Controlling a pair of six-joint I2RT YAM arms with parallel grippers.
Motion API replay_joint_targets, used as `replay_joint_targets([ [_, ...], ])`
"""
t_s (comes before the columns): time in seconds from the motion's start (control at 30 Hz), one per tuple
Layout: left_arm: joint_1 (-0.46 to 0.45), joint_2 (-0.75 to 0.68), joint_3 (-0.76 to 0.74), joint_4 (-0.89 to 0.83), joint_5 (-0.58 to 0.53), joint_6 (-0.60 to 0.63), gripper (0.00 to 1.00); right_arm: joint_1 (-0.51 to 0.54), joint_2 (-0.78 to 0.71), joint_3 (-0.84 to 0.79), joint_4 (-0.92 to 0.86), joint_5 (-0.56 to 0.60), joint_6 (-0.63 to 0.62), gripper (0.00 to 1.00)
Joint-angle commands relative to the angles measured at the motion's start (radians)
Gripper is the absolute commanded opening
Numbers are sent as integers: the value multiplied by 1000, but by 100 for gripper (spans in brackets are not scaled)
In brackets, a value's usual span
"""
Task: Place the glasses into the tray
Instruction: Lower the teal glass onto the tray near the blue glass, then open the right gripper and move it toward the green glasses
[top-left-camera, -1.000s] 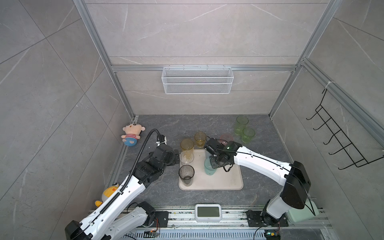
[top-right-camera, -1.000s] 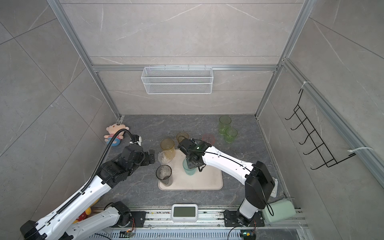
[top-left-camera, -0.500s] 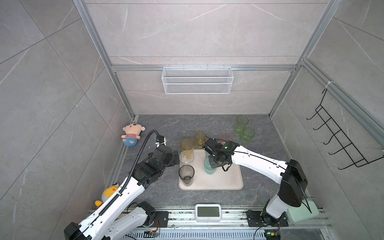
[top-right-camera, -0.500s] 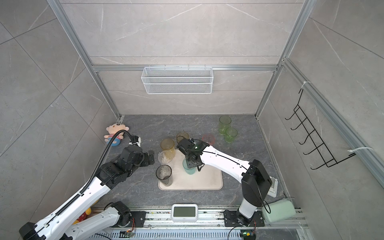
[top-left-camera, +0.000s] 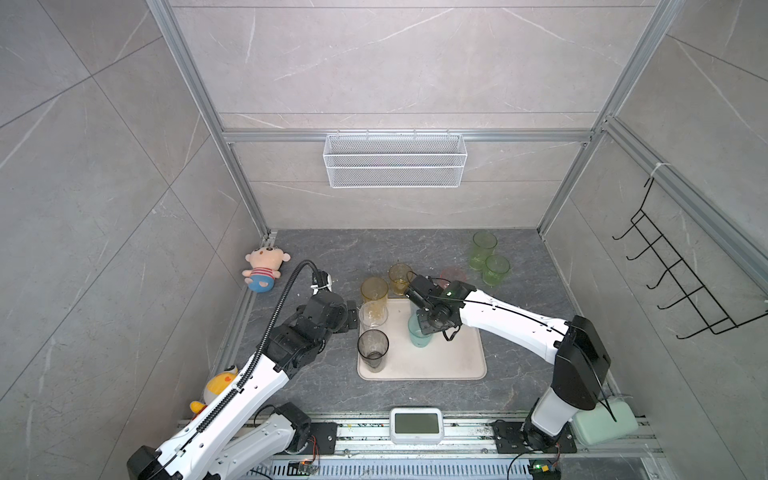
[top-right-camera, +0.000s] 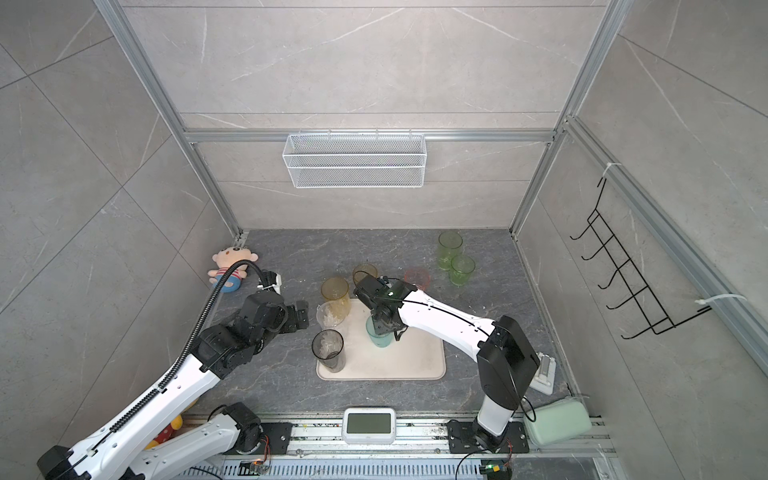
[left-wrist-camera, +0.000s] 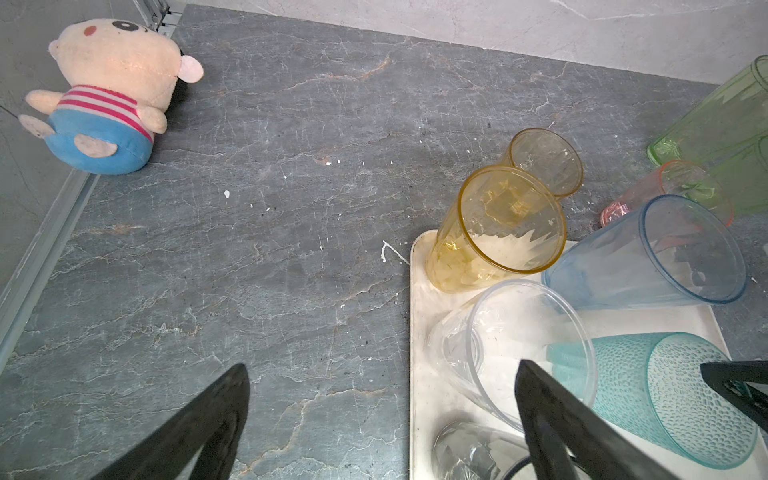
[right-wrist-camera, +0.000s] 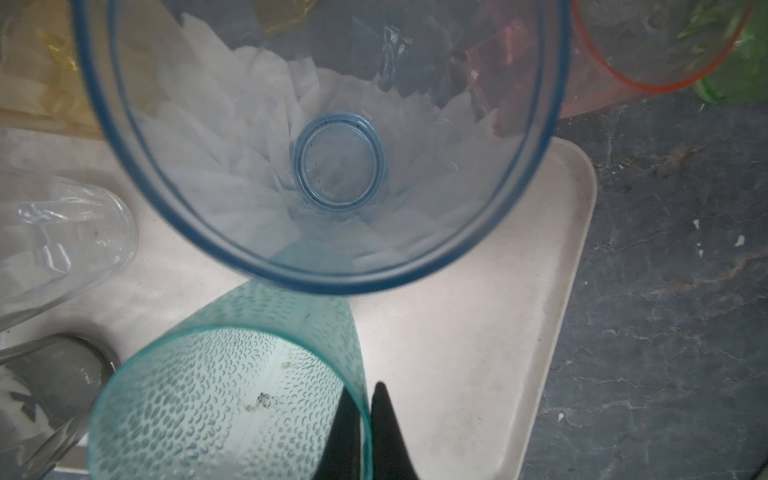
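The cream tray (top-left-camera: 453, 357) lies in the middle of the table. My right gripper (right-wrist-camera: 365, 409) is shut on the rim of the dotted teal glass (right-wrist-camera: 216, 395), one finger inside and one outside. The teal glass (top-left-camera: 419, 334) is upright over the tray. Also on the tray are a smoky grey glass (top-left-camera: 373, 347), a clear glass (top-left-camera: 372, 318), a yellow glass (left-wrist-camera: 498, 232) and a blue glass (left-wrist-camera: 648, 257). Behind the tray are an amber glass (top-left-camera: 400, 277), a pink glass (top-right-camera: 417, 277) and two green glasses (top-left-camera: 483, 247). My left gripper (left-wrist-camera: 382, 365) is open beside the tray's left edge.
A plush doll (top-left-camera: 262, 270) lies at the back left and a yellow toy (top-left-camera: 220, 384) by the left arm. A white wire basket (top-left-camera: 395, 160) hangs on the back wall and a black hook rack (top-left-camera: 681, 282) on the right wall. A white timer (top-left-camera: 417, 424) sits at the front.
The right arm's elbow has shifted slightly to the left while its gripper keeps hold of the teal glass in about the same place. The left arm has not moved.
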Motion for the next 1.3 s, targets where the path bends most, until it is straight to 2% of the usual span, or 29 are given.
replay_joint_targets([
  [0.0,5,-9,6,-1,-2,-11,100,-6,13,22,7,28,4,0],
  [0.1,5,-3,7,-1,-1,-12,100,-9,16,21,14,19,2,0],
  [0.33,5,-6,6,1,1,-14,100,-17,24,22,13,8,-2,7],
  [0.5,5,-1,6,2,5,-15,100,-21,30,34,5,6,-2,16],
  [0.63,5,1,4,4,10,-20,100,-23,40,52,-9,0,-7,28],
  [1.07,5,0,5,7,13,-23,100,-23,6,137,-80,19,-21,32],
  [1.2,5,0,7,7,10,-21,100,-22,-26,167,-103,86,-35,34],
  [1.27,5,-1,6,8,7,-22,100,-23,-44,174,-100,125,-45,38],
])
